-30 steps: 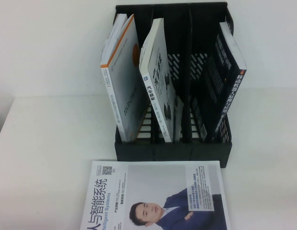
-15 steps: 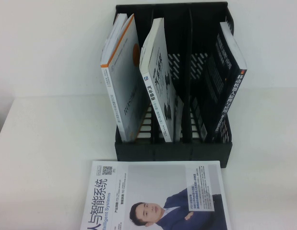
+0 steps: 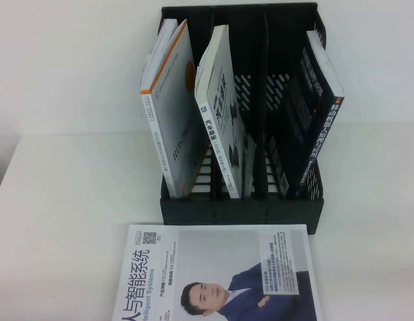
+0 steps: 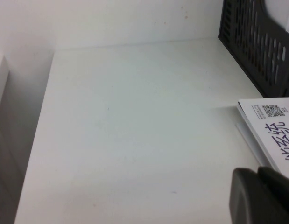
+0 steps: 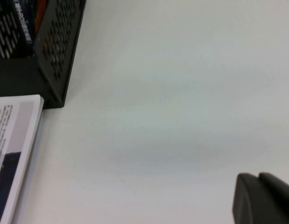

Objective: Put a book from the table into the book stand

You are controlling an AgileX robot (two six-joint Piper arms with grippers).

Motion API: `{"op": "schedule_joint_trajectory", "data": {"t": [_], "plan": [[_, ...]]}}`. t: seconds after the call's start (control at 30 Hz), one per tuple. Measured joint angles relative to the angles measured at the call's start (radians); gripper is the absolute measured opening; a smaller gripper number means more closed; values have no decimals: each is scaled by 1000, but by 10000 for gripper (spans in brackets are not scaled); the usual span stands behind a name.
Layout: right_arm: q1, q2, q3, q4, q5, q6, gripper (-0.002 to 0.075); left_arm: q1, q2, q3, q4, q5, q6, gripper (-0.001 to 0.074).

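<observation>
A magazine (image 3: pixel 217 274) with a man in a blue suit on its cover lies flat on the white table in front of the black book stand (image 3: pixel 241 204). The stand holds three upright leaning books: a white and orange one (image 3: pixel 172 110), a white one (image 3: pixel 220 107) and a dark one (image 3: pixel 315 107). Neither arm shows in the high view. My left gripper (image 4: pixel 258 175) is shut and empty, low over the table just left of the magazine's corner (image 4: pixel 270 128). My right gripper (image 5: pixel 258 179) is shut and empty over bare table right of the stand (image 5: pixel 55 56).
The white table (image 3: pixel 66 221) has bare room left and right of the stand. A white wall rises close behind the stand. The table's left edge (image 4: pixel 34 140) drops off beside a pale surface.
</observation>
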Motion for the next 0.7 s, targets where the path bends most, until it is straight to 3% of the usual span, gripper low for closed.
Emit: {"op": "schedule_joint_trajectory", "data": {"t": [0.7], "plan": [[-6, -23, 51, 50, -29, 24, -2, 0, 0, -2, -2, 8, 3, -2]]}}
